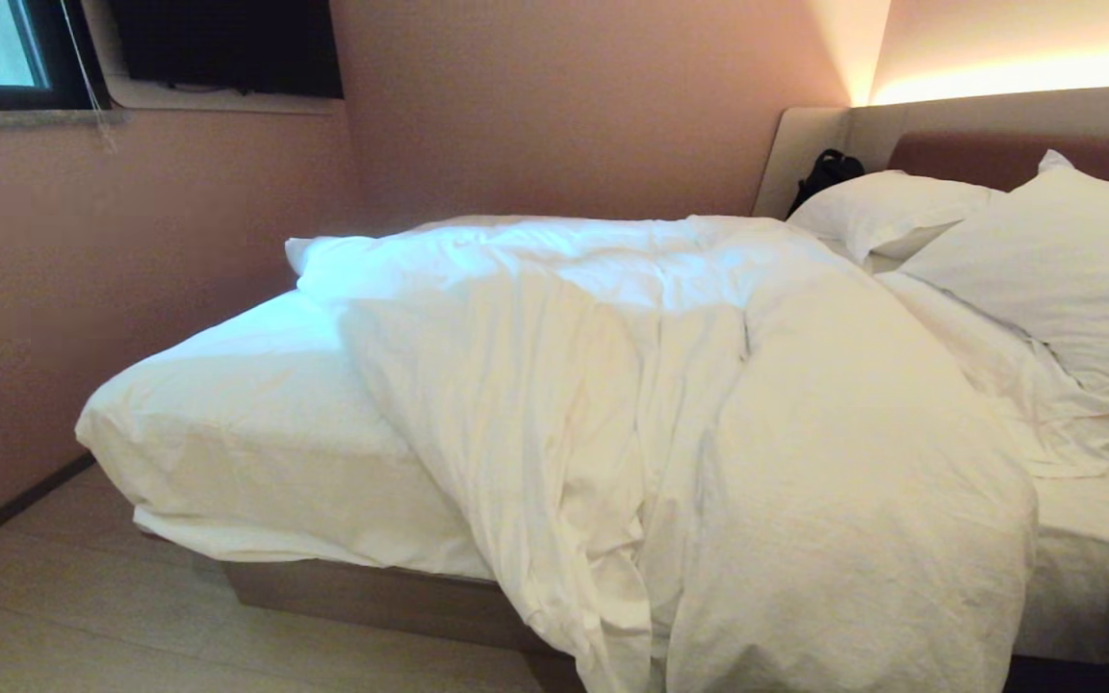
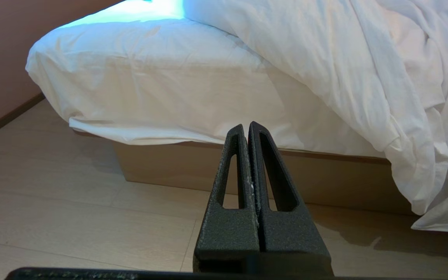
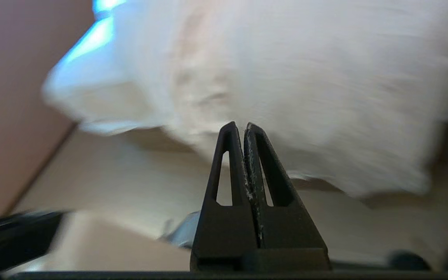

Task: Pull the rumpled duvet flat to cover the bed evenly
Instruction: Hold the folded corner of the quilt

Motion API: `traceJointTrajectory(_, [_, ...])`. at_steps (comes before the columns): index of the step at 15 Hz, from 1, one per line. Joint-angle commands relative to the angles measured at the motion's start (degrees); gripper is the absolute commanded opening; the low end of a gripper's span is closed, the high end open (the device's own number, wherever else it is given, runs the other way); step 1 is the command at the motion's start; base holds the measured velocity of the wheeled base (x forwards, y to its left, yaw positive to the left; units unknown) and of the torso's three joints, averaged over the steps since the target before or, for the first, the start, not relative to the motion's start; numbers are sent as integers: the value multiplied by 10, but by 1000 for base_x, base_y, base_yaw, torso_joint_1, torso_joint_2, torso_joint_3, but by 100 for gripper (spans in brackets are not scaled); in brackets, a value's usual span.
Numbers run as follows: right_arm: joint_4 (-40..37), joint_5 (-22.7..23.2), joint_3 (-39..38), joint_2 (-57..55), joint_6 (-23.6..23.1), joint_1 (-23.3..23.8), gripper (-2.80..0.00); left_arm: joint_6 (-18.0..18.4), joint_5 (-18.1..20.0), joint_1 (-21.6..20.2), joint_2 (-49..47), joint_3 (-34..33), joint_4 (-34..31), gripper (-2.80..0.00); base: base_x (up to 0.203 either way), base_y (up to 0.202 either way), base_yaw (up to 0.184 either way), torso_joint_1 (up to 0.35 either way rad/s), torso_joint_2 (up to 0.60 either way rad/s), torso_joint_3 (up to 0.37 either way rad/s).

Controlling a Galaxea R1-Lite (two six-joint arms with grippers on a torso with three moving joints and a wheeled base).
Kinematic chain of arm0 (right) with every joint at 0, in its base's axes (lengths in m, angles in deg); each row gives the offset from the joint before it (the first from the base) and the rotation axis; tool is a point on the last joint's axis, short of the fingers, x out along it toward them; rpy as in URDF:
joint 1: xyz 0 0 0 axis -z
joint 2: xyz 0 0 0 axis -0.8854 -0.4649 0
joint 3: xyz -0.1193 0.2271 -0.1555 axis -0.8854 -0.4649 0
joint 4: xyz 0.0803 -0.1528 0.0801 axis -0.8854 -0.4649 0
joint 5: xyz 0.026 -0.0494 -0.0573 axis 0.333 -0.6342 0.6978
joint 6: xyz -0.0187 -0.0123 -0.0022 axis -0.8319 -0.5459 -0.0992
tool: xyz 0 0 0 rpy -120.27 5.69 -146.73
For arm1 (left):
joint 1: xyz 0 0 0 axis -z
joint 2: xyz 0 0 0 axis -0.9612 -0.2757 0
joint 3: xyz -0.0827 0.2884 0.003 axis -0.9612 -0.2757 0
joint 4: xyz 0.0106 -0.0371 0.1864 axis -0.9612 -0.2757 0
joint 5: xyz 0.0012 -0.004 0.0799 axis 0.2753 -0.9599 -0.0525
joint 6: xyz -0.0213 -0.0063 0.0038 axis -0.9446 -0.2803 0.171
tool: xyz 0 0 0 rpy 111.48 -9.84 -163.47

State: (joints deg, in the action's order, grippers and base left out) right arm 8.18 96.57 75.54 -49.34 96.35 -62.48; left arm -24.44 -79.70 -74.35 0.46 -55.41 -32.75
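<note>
Duvet: the thick, puffy white quilt in a wrinkled cotton cover lies bunched across the middle of the bed, one big fold spilling over the near side down towards the floor.
Bed: the low bed with white-sheeted mattress, tan platform base and padded beige and brown headboard shows bare sheet at its foot corner, beside the duvet.
Left tool: the black, wedge-shaped left tool has its two fingers pressed together on nothing; it points at the tan base below the mattress edge, clear of it, with the hanging duvet fold off to one side.
Right tool: the black right tool has its fingers together too, empty, aimed at the blurred hanging duvet just ahead of its tips; contact cannot be told.
Pillows: two plump white pillows lean at the headboard, beyond the duvet.
Floor: pale wooden boards lie under both tools.
</note>
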Motion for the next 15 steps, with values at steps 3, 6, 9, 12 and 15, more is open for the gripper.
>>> traceJointTrajectory(3, [-25,-118,-37,138,-88,2,-280,0,0,0,0,0,0,-280,0,0,0,0,0,0])
traceJointTrajectory(6, [-15,-158,-92,181,-169,2,-280,0,0,0,0,0,0,-280,0,0,0,0,0,0])
traceJointTrajectory(9, [108,-167,-159,181,-187,2,-280,0,0,0,0,0,0,-280,0,0,0,0,0,0])
traceJointTrajectory(12, [228,-172,-252,181,-233,2,-280,0,0,0,0,0,0,-280,0,0,0,0,0,0])
traceJointTrajectory(15, [319,-172,-359,181,-256,2,-280,0,0,0,0,0,0,-280,0,0,0,0,0,0])
